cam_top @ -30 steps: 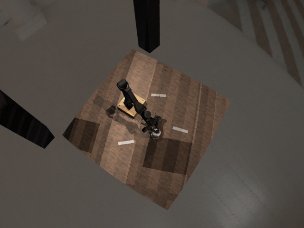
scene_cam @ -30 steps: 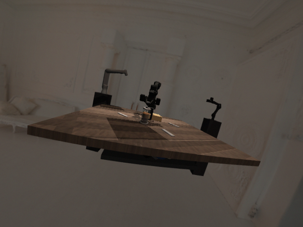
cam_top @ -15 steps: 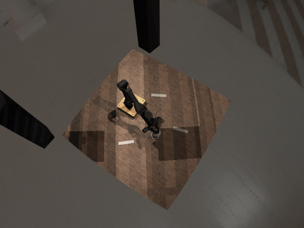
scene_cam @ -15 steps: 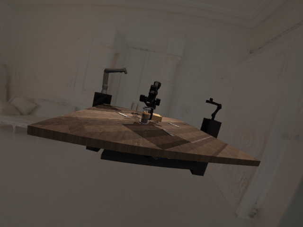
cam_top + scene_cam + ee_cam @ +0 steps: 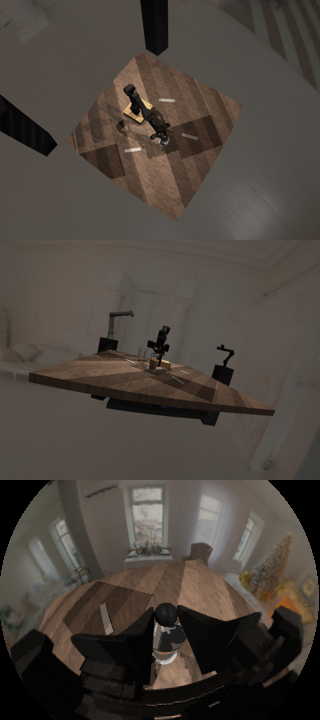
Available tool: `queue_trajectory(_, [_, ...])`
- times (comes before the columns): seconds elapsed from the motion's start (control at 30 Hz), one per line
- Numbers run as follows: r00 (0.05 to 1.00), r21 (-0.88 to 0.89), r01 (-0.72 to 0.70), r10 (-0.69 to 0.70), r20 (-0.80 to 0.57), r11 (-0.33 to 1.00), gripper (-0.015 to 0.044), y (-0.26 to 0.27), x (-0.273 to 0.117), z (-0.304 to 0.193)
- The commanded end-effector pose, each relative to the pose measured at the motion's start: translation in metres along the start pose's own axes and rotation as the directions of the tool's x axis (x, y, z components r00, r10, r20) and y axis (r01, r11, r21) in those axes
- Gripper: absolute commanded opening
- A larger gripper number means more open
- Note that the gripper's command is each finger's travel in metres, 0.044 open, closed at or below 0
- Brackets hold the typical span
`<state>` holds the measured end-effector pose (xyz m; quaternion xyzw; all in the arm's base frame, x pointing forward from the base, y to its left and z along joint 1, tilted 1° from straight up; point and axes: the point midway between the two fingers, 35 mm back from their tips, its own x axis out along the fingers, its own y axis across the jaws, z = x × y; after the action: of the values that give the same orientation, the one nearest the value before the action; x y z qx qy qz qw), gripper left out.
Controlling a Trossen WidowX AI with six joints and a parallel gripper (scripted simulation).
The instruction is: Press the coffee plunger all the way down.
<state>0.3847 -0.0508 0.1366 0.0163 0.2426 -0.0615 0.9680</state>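
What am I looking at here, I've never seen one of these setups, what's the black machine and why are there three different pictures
The black machine is a robot arm bolted to a small yellow-brown plate on a wooden table. One picture looks down from above, one looks from the side and low, and the round one comes from a camera on the arm's wrist. At the arm's tip is a gripper, two fingers that pinch. They are closed on the dark knob of a glass coffee press, which stands upright on the table with brown liquid inside. Three pale strips also lie on the table.
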Motion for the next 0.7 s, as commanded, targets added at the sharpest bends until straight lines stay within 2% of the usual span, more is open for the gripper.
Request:
queue_trajectory(0.0, [1.0,0.006,0.002,-0.002,-0.014,1.0,0.0115,0.0001,0.0026,-0.004])
queue_trajectory(0.33, [1.0,0.0,0.0,0.0,0.0,1.0,0.0115,0.0,0.0002,0.0])
queue_trajectory(0.67, [1.0,0.0,0.0,0.0,0.0,1.0,0.0377,0.0,0.0002,0.0])
